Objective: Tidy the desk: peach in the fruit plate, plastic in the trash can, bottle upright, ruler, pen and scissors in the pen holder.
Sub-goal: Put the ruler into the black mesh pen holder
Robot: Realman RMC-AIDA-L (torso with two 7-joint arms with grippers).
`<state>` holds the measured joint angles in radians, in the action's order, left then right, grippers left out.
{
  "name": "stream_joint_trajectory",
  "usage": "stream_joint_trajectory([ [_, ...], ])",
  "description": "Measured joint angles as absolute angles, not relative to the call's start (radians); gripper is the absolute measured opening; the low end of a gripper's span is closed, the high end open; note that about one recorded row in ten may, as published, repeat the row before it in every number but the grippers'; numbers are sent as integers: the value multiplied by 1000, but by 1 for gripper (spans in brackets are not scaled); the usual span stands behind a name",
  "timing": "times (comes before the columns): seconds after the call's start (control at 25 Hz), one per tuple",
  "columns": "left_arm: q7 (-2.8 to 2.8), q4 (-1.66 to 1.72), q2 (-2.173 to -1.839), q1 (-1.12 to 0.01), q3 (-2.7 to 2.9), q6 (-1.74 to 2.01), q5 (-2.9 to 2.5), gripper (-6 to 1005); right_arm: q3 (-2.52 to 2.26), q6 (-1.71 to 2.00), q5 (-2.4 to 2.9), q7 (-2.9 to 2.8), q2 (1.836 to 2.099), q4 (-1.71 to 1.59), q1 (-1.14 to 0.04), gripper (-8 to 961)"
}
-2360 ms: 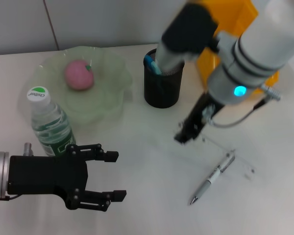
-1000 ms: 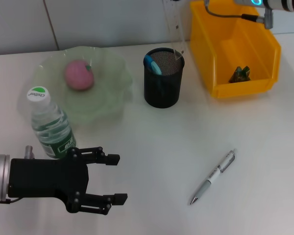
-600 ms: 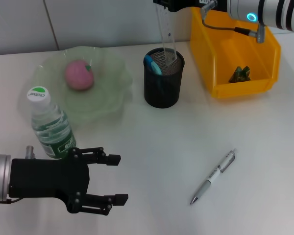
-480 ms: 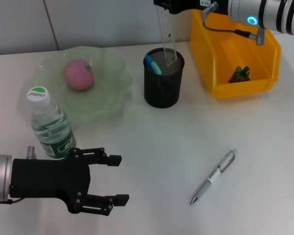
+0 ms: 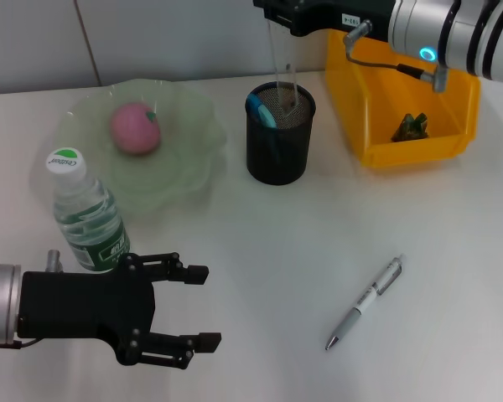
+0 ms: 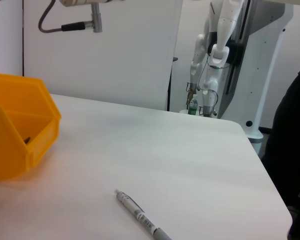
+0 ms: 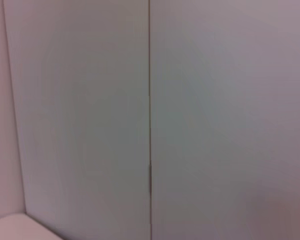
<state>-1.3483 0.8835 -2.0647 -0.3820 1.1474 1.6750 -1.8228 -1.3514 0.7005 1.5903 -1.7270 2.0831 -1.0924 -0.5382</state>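
One clear ruler (image 5: pixel 282 67) stands upright with its lower end inside the black mesh pen holder (image 5: pixel 278 146), its top pinched in the right gripper (image 5: pixel 277 17), which hangs above the holder at the back of the white table (image 5: pixel 260 251); the fingers seem closed on the ruler, though the transparent strip is hard to trace up there. One blue-handled item, probably the scissors (image 5: pixel 260 110), already sits in the holder against its left rim. One pen (image 5: pixel 365 303) lies flat on the table, well apart from the holder, toward the right front; the left wrist view shows it too (image 6: pixel 141 216). One peach (image 5: pixel 135 128) rests in the pale green plate (image 5: pixel 193 159). One bottle (image 5: pixel 84 213) stands upright just in front of the plate, cap on. One yellow bin (image 5: pixel 398 92) sits right of the holder with a single green scrap of plastic (image 5: pixel 412 126) in it. The left gripper (image 5: pixel 193 306) hovers low at the front left, beside the bottle, its two fingers spread wide with nothing between them.
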Motion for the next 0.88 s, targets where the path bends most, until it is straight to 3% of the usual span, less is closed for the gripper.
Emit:
stream_joint_trajectory([
  [0.88, -1338, 876, -2065, -382, 1146, 1675, -1824, 833, -1351, 700, 1449, -1574, 2081, -921, -544, 445],
])
